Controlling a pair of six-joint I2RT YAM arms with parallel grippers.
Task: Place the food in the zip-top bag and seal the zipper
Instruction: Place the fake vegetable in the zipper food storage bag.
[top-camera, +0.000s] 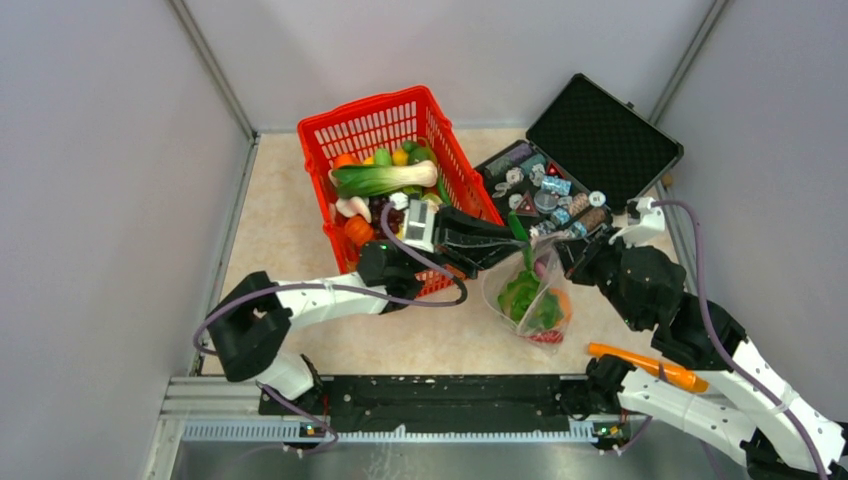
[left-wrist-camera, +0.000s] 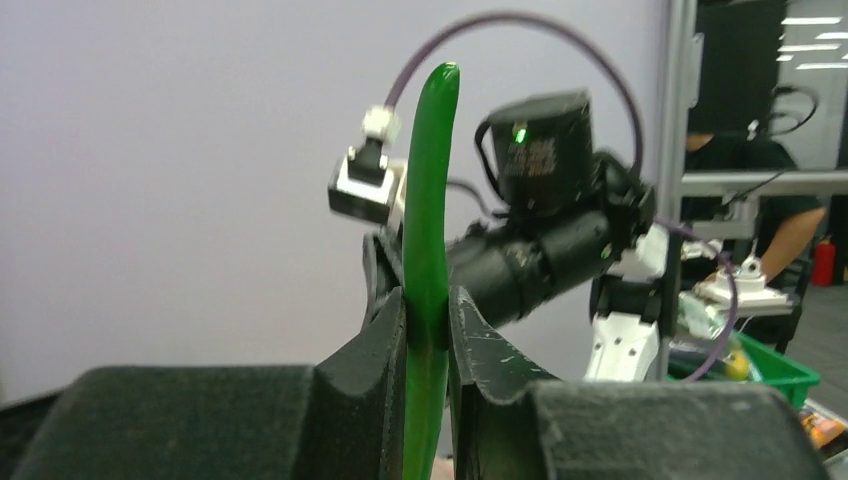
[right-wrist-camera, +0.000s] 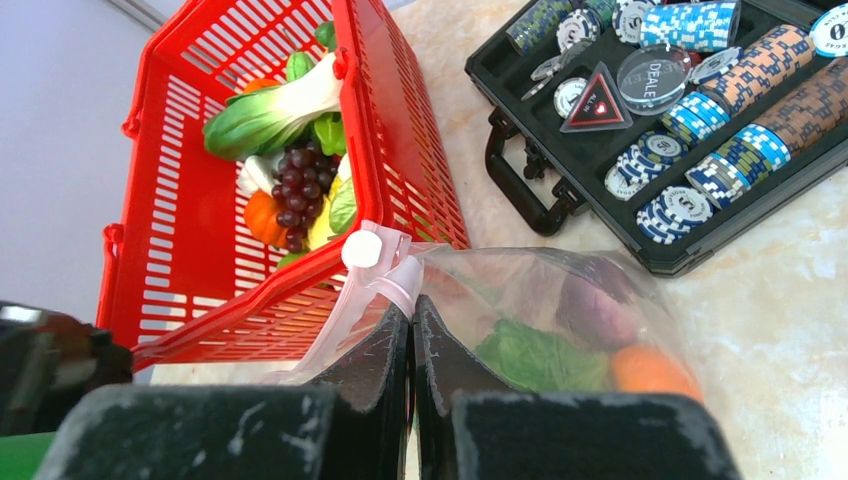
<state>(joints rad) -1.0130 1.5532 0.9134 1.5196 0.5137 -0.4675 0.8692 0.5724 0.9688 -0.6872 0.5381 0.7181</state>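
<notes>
Tabletop (top-camera: 290, 240) in a pale marbled finish is taken up chiefly by a red basket (top-camera: 365, 106), which is filled with toy produce; a bok choy (top-camera: 385, 180) and a bunch of dark grapes (right-wrist-camera: 295, 186) can be made out among it. An open black case (top-camera: 605, 125) of poker chips is set just beside the basket, on the right arm's side and slightly farther from the arm bases. The zip-top bag (top-camera: 532, 300) is found off the basket's near corner on that same side, close to it and nearer the arm bases. The bag is held up at its mouth, with its lower end resting on the table. Green lettuce (top-camera: 519, 294), an orange piece (right-wrist-camera: 650, 370) and a purple piece (right-wrist-camera: 596, 310) are seen through its clear wall. The left gripper (left-wrist-camera: 428, 300) is reached across the basket's near wall toward the bag's mouth. Its fingers are clamped on a long green pod (left-wrist-camera: 430, 180), which is held roughly upright above the opening. The right gripper (right-wrist-camera: 412, 312) is brought in from the side away from the basket, and its fingers are pressed together on the bag's mouth edge. The zipper (right-wrist-camera: 350, 305) is seen as a pinkish strip running from those fingers toward the basket wall. A small white slider (right-wrist-camera: 362, 249) is carried on it, close to the red lattice.
</notes>
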